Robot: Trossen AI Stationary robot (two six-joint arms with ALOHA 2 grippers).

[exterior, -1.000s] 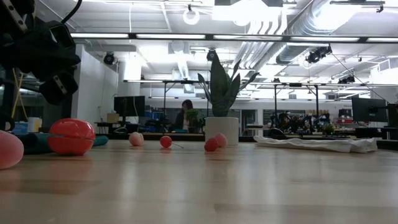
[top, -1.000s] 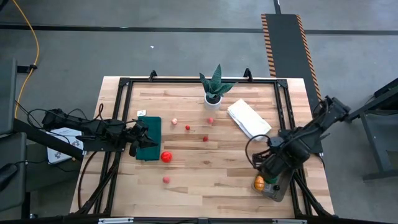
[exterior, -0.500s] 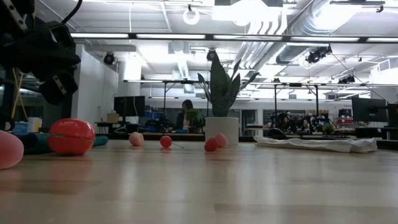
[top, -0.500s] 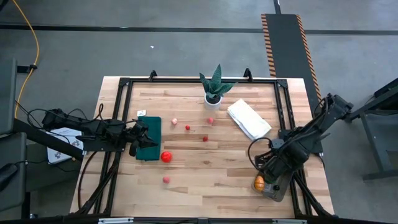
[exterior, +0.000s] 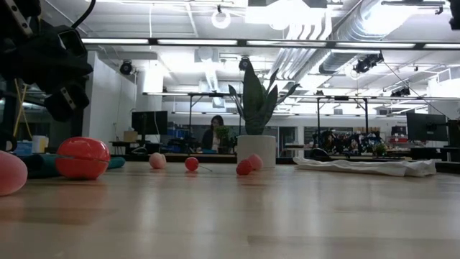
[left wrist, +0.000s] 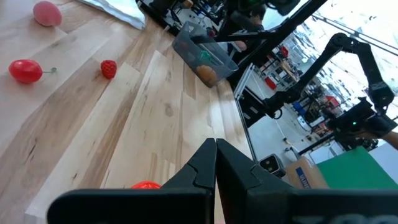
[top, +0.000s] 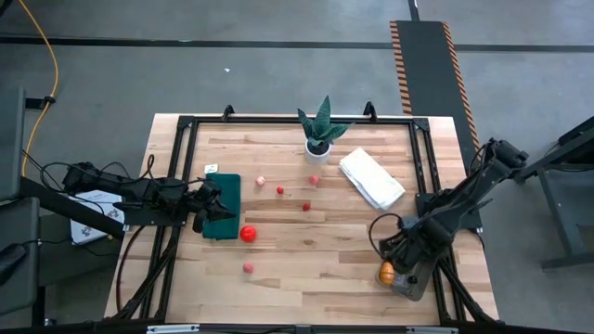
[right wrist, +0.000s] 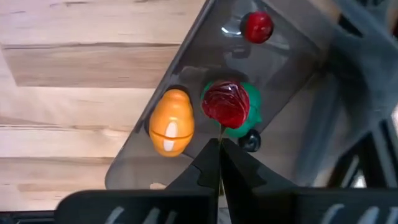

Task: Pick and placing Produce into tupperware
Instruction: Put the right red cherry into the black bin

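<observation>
The clear greyish tupperware stands at the table's near right corner. It holds an orange piece, a green piece and a small red one. My right gripper is over it, pointing down, shut on a dark red fruit. More produce lies on the table: a big red tomato, a pink piece and several small red ones around. My left gripper waits shut at the table's left, over a dark green mat. My right gripper pinches the dark red fruit's thin stem between its two fingertips, coming from above and pointing down. The fruit hangs below the fingers over the inside of the tupperware, in front of the green piece. Whether it touches that piece, I cannot tell.
A spiky green plant in a white pot stands at the far middle, with a folded white cloth to its right. A black frame runs along the table's edges. Bare wood lies between the loose produce and the tupperware.
My right gripper has sunk toward the tupperware and come slightly toward the table's near edge, still shut.
</observation>
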